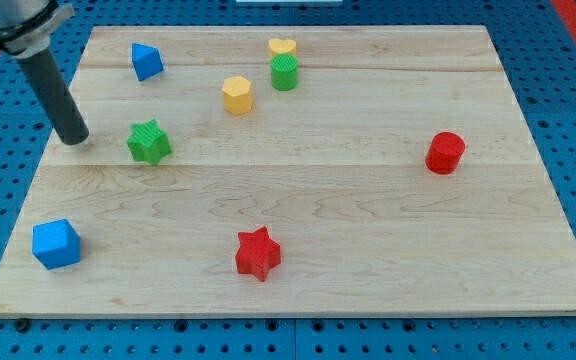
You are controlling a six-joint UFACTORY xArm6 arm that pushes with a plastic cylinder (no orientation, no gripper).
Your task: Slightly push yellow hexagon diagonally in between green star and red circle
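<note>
The yellow hexagon (237, 95) sits in the upper middle of the wooden board. The green star (149, 142) lies to its lower left. The red circle (445, 153) stands far off at the view's right. My tip (73, 139) rests on the board at the view's left, a short way left of the green star and well to the left and below the yellow hexagon, touching no block.
A green cylinder (284, 72) and a yellow heart (282, 48) stand close together just right of the hexagon. A blue block (147, 61) is at the top left, a blue cube (56, 244) at the bottom left, a red star (258, 253) at the bottom middle.
</note>
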